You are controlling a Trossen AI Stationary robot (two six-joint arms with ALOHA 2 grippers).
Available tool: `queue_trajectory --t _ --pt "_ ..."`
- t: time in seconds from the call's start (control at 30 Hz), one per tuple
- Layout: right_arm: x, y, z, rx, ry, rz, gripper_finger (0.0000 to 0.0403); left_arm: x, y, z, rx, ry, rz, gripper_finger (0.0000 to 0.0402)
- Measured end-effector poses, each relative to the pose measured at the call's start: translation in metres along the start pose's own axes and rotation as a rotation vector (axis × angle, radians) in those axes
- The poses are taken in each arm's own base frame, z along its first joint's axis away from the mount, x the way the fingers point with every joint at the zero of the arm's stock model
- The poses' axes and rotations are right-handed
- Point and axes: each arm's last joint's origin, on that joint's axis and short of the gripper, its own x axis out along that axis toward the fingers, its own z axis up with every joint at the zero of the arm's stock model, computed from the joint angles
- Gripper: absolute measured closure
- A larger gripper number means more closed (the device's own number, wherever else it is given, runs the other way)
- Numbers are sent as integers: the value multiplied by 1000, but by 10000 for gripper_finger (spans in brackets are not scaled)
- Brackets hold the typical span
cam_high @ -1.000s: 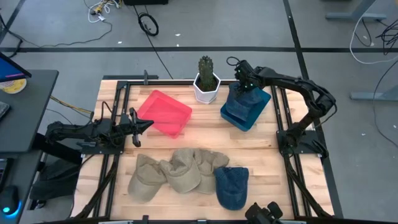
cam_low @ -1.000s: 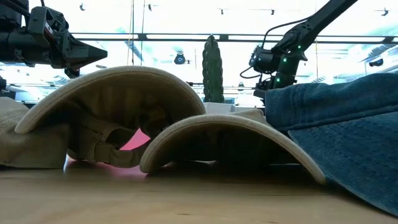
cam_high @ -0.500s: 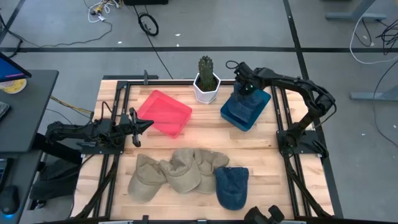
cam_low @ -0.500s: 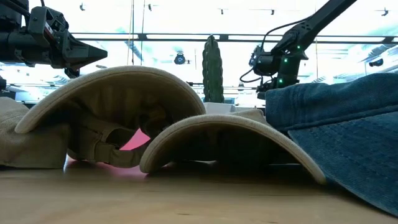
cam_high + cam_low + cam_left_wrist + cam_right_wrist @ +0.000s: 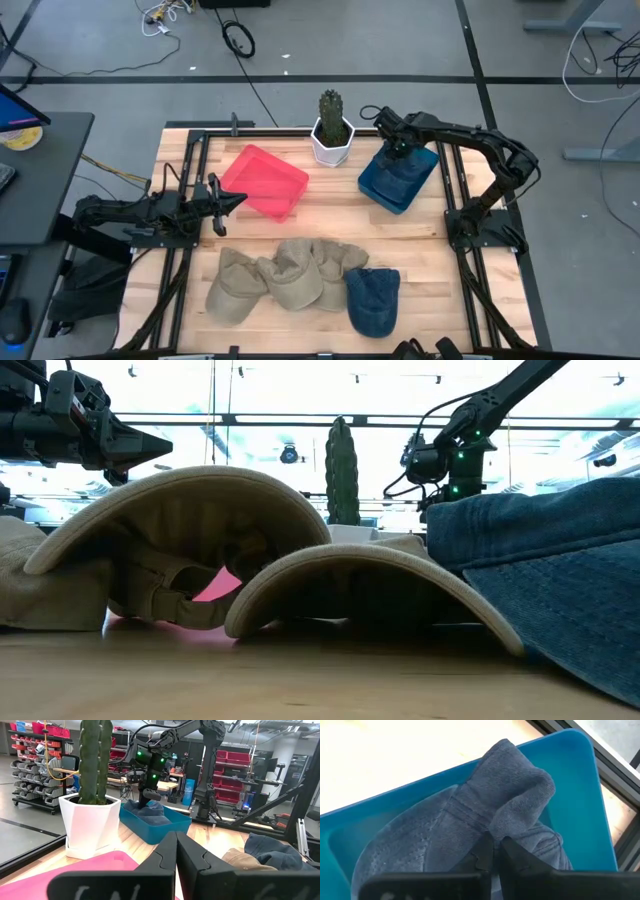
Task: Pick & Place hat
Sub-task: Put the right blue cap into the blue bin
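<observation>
Blue denim hat [image 5: 470, 815] lies in your blue bin [image 5: 398, 178] beside the cactus pot [image 5: 332, 140], the right gripper [image 5: 400, 148] pinching its crown; your left gripper [image 5: 228, 199], fingers together, waits near the pink tray [image 5: 262, 181].

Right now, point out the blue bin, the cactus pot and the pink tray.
blue bin [image 5: 418, 170]: high view, right rim.
cactus pot [image 5: 331, 146]: high view, white front wall.
pink tray [image 5: 265, 180]: high view, bare floor.

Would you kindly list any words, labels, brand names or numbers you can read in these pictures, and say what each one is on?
No text is readable in any view.
The hats on the table, tan hats and blue hat, show no legible logo.
The red bins on the shelving in the left wrist view: any labels are too small to read.
</observation>
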Motion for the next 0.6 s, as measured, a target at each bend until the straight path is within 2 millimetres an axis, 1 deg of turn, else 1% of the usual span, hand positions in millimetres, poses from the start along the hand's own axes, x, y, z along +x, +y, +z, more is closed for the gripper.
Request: queue_trajectory --t 0.13,0.4,0.6 --pt "4 -1 1 5 15 5 388 0 0 0 0 0 0 396" --pt "24 2 4 -7 71 -5 387 0 0 0 0 0 0 396" --pt "34 3 7 -33 66 -38 387 0 0 0 0 0 0 396"
